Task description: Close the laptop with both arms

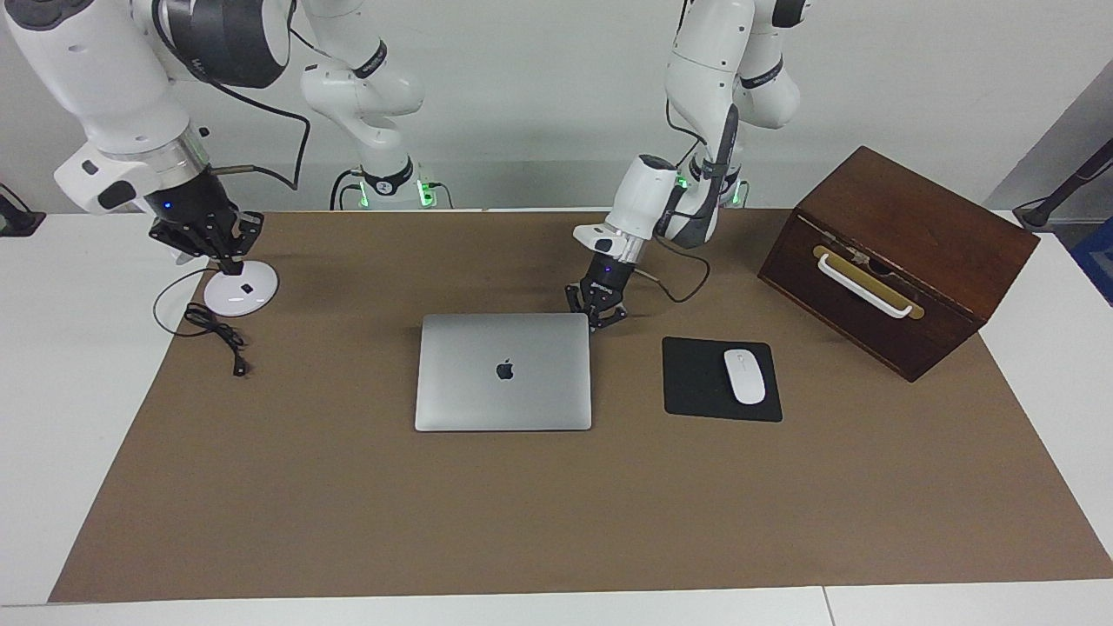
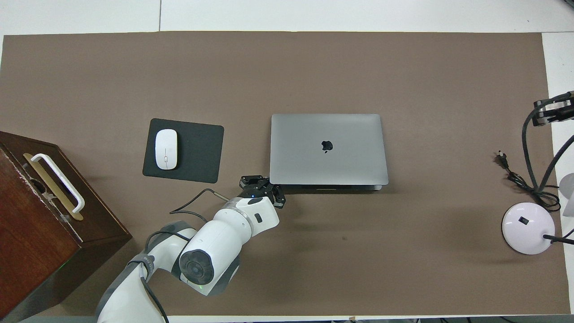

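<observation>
The silver-grey laptop (image 1: 503,372) lies shut and flat on the brown mat, apple logo up; it also shows in the overhead view (image 2: 328,149). My left gripper (image 1: 596,315) is low and open, just off the laptop's robot-side corner toward the left arm's end, holding nothing; in the overhead view (image 2: 262,188) it sits beside that corner. My right gripper (image 1: 209,248) hangs high up beyond a white round lamp base (image 1: 241,289) at the right arm's end, well apart from the laptop; its tip shows at the overhead view's edge (image 2: 554,111).
A black mouse pad (image 1: 706,381) with a white mouse (image 1: 744,376) lies beside the laptop toward the left arm's end. A dark wooden box (image 1: 900,261) with a white handle stands past it. A black cable (image 1: 217,335) trails from the lamp base.
</observation>
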Controlling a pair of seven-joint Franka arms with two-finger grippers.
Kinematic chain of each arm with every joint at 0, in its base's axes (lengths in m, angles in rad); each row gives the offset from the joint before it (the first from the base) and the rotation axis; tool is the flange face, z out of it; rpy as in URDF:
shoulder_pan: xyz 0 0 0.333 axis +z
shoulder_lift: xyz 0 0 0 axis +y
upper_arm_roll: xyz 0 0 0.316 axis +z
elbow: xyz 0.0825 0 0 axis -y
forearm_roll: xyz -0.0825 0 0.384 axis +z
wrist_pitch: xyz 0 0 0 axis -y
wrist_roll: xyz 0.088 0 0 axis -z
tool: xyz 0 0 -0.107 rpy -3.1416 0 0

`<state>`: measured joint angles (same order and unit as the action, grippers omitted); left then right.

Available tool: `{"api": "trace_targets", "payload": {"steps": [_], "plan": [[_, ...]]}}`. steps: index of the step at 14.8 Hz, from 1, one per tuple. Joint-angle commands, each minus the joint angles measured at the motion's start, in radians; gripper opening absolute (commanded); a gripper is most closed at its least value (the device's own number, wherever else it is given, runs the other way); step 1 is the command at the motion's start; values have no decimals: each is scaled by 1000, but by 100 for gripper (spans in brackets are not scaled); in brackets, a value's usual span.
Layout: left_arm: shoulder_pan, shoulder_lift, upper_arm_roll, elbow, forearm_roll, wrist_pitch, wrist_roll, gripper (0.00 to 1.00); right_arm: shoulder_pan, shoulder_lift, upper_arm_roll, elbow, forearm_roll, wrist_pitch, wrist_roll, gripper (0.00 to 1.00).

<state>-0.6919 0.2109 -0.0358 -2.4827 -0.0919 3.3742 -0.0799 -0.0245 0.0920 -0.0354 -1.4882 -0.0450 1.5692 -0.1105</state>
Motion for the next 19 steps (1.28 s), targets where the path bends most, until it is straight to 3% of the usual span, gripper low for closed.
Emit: {"api": "trace_targets", "payload": {"steps": [1,3,8,10,14,19], "plan": [[21,-128,-3,-30,17,-139,-23,0,-9,-20,14,-24,23,-8,40,0],[28,-198,-3,-30,17,-276,-15,0,-2,-35,17,-32,23,-26,119,0],[28,-350,-3,-16,17,-605,-7,0,-6,-40,18,-32,22,-26,107,0],[29,-425,10,11,17,-759,-7,0,-9,-43,17,-41,20,-23,104,100],[84,-515,27,168,17,-1158,-4,0,-26,-52,12,-44,16,-28,98,100],[184,-516,34,367,17,-1482,-1,0,-28,-55,12,-53,16,-20,97,100]]}}
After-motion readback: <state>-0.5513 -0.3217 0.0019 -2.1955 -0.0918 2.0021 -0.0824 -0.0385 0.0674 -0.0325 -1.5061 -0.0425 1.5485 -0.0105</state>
